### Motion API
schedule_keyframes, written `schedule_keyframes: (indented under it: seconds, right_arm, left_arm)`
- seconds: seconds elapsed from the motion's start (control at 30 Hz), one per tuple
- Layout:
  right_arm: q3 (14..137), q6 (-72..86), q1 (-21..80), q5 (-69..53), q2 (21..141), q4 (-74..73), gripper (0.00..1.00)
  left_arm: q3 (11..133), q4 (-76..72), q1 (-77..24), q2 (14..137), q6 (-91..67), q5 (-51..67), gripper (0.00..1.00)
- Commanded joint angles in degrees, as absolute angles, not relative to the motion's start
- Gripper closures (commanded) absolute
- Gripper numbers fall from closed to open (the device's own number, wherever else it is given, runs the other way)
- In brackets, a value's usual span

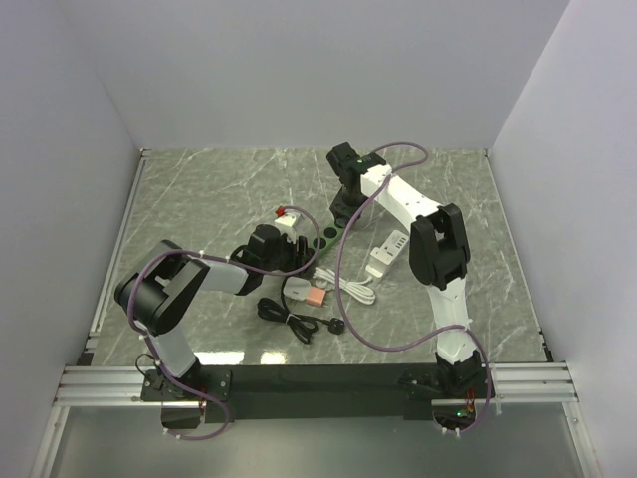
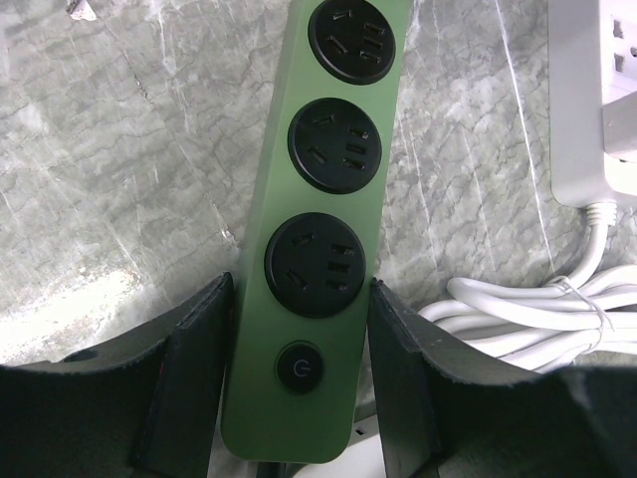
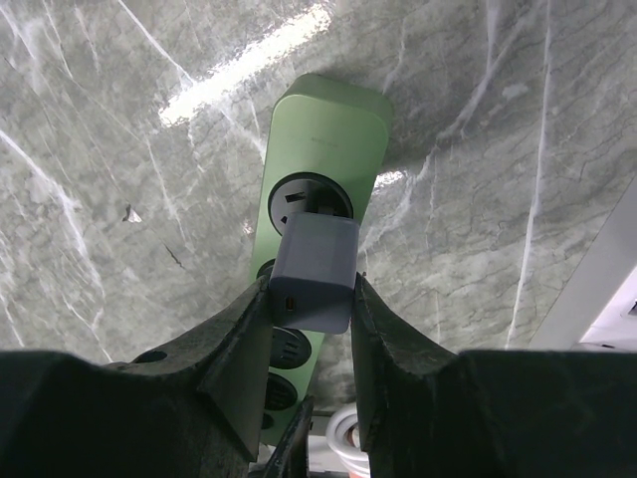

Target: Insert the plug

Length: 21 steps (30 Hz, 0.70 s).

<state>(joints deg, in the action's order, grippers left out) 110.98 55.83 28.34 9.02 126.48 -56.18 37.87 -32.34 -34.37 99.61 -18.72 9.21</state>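
A green power strip (image 1: 327, 237) with several black round sockets lies on the marble table. In the left wrist view, my left gripper (image 2: 299, 289) is shut on the sides of the strip's (image 2: 320, 229) near end, by its power button (image 2: 299, 366). My right gripper (image 3: 311, 289) is shut on a grey-blue charger plug (image 3: 317, 271). It holds the plug on the socket (image 3: 309, 196) nearest the strip's (image 3: 328, 124) far end, with the prongs at that socket. How deep the prongs sit is hidden. In the top view, the right gripper (image 1: 343, 211) stands over the strip's far end.
A white power strip (image 1: 388, 254) lies right of the green one, with its coiled white cable (image 2: 537, 314) beside my left gripper. A black cable (image 1: 289, 314) and a pink adapter (image 1: 317, 296) lie nearby. Walls enclose the table.
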Motion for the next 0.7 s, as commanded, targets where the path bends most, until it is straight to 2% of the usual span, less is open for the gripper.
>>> schedule_keyframes:
  seconds: [0.0,0.23,0.67]
  right_arm:
    - [107.14,51.68,24.43,24.43,133.94,-53.44,1.0]
    - [107.05,50.54,24.26,28.46,134.03,-54.05,1.0]
    - [108.9,43.86,24.08,27.07,135.26,-53.09,1.0]
  left_arm:
    - [37.71,-27.77,-34.89,101.51,-18.98,10.28,0.43]
    - [37.44,-28.04,-34.89,101.6,-18.72,10.55,0.43]
    - [37.27,-28.13,-34.89,101.51,-18.28,11.78,0.44]
